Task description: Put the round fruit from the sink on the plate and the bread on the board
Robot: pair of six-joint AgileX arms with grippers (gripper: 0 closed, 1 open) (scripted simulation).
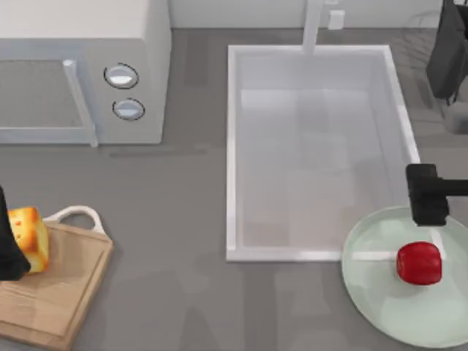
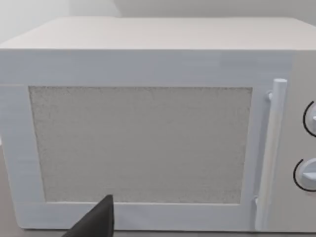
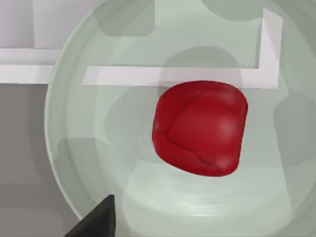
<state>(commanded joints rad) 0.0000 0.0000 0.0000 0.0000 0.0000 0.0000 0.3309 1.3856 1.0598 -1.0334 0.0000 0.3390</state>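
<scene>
The round fruit [image 1: 419, 263], small and glossy red, lies free on the pale green plate [image 1: 387, 307] at the front right, next to the sink's near right corner. My right gripper [image 1: 429, 205] hovers open over the plate's far edge. In the right wrist view the fruit [image 3: 200, 128] sits mid-plate [image 3: 98, 163], and one dark fingertip [image 3: 96, 222] stays clear of it. The bread [image 1: 29, 238], golden with a browned crust, rests on the left end of the wooden board [image 1: 62, 292]. My left gripper [image 1: 7, 248] stands right beside the bread at the table's left edge, open and facing the microwave.
A white microwave [image 1: 80, 44] fills the back left, and its closed door [image 2: 143, 143] shows in the left wrist view. The white sink [image 1: 231, 146] with its faucet [image 1: 313, 25] takes up the middle. Grey counter lies between the board and the sink.
</scene>
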